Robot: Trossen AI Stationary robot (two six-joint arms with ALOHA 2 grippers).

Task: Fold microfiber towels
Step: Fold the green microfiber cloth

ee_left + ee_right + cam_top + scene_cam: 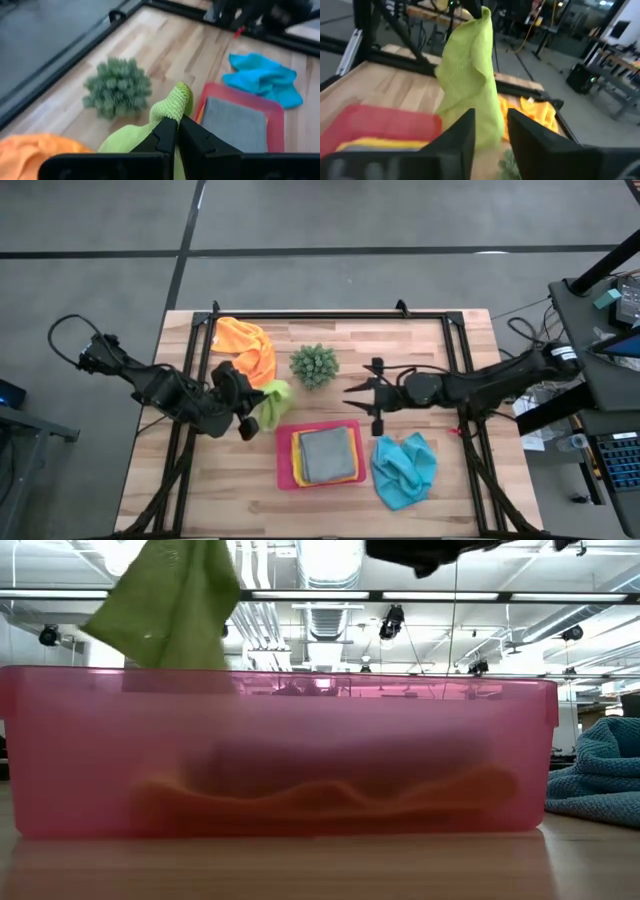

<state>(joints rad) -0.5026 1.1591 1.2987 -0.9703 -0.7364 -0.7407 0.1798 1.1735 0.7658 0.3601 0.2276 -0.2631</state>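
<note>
The left gripper (262,405) is clenched on the lime green towel (273,402), holding it in the air beside the pink tray (284,470). The right gripper (352,390), fingers parted and holding nothing, hovers near the spiky plant (314,365).

My two arms are matte black and jointed. A black cable loops off the left arm (130,375). The right gripper (352,393) has two flat, dark fingers.

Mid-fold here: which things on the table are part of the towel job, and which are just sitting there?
Job: lime green towel held up by left tool; orange towel; light blue towel; grey towel over yellow towel.
Just there: plant; pink tray.
</note>
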